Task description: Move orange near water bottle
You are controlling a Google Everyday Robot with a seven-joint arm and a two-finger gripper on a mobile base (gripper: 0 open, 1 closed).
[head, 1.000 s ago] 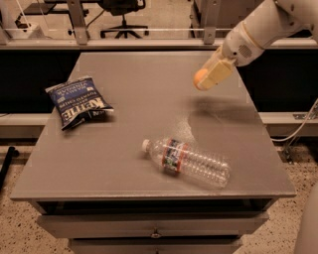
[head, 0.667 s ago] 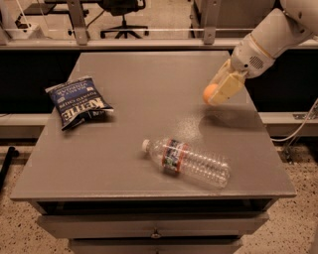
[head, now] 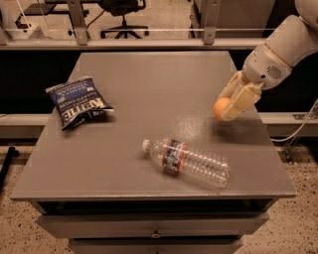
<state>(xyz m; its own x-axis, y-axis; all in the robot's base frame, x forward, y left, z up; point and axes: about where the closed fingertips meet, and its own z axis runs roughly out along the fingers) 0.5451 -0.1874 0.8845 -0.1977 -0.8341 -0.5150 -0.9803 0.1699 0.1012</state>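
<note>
The orange is small and round, held between the cream fingers of my gripper at the right side of the grey table, just above its surface. The gripper is shut on it and covers part of it. The water bottle lies on its side near the front of the table, white cap pointing left, label banded red, white and dark blue. The orange is up and to the right of the bottle, about a bottle's width away from it.
A dark blue chip bag lies at the table's left side. The table's right edge is close under the gripper. Drawers sit below the front edge. An office chair and railing stand behind.
The gripper with the orange has moved right and toward the front, and lower toward the table. The bottle and chip bag have not moved.
</note>
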